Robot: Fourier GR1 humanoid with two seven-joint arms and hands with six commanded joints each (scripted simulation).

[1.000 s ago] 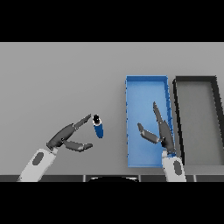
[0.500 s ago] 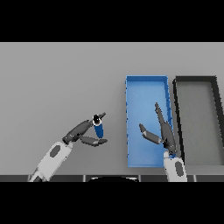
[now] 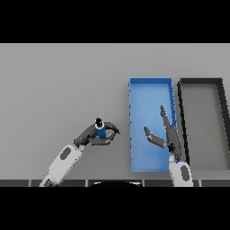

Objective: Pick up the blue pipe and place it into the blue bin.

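Head view, grey table. Left hand at approx 7 o'clock of centre, fingers and thumb curled round blue pipe, clamping it; pipe stands near upright w/ dark cap at top, blue body mostly wrapped by fingers. Cannot tell whether pipe base touches table. Left arm enters from lower edge at 7 o'clock, white and grey forearm angled up toward 1 o'clock.

Blue bin just to 3 o'clock of pipe, long axis running 12 to 6, pipe outside it, near its left wall but apart. Right hand over bin's lower half, fingers straight and spread, thumb out toward 9 o'clock, holding nothing; arm comes up from 5 o'clock edge.

Dark grey bin alongside blue bin at 3 o'clock, same orientation, walls close together, narrow strip of table between them.
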